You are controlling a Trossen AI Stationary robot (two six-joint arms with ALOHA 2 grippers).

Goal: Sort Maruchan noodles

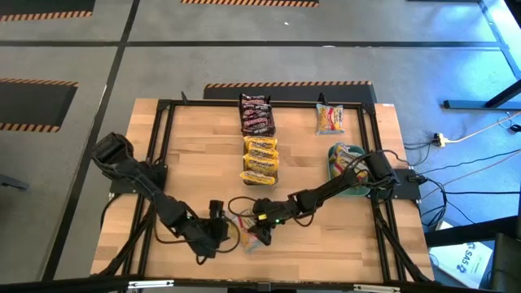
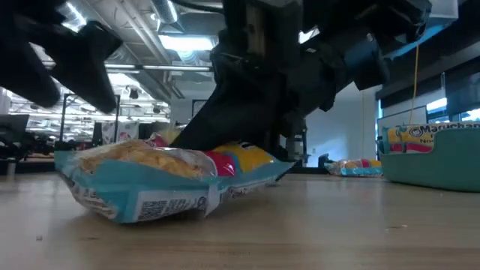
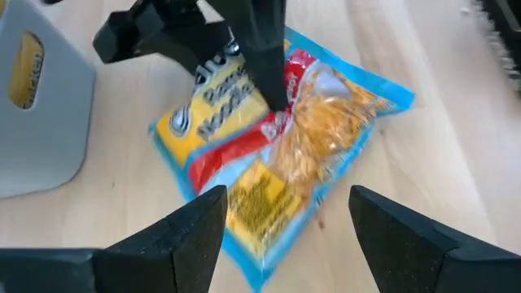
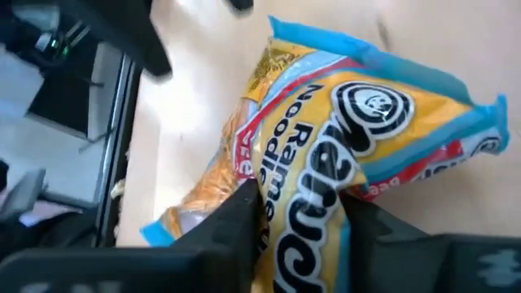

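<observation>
A yellow Maruchan ramen packet with light-blue edges and a red band (image 3: 277, 155) lies flat on the wooden table (image 1: 326, 236) near the front middle, and it is the piece in hand. The right gripper (image 4: 297, 216) is down on it, its two dark fingers (image 4: 236, 220) pinching one end of the wrapper between them, so the grasp looks just made or still tightening. The left gripper (image 3: 285, 220) hovers just beside the same packet with its fingers partly open and nothing in them. Farther back, a stack of dark brown packets (image 1: 256, 115) and a stack of yellow packets (image 1: 260, 159) sit in a line; a lone pink-and-yellow packet (image 1: 330, 119) lies to the right, and a teal bin (image 1: 335, 167) holding more packets stands beside the right arm. The step appears to be the pickup; next would come a clean lift without the wrapper slipping, then a carry to the matching group, likely the teal bin.
</observation>
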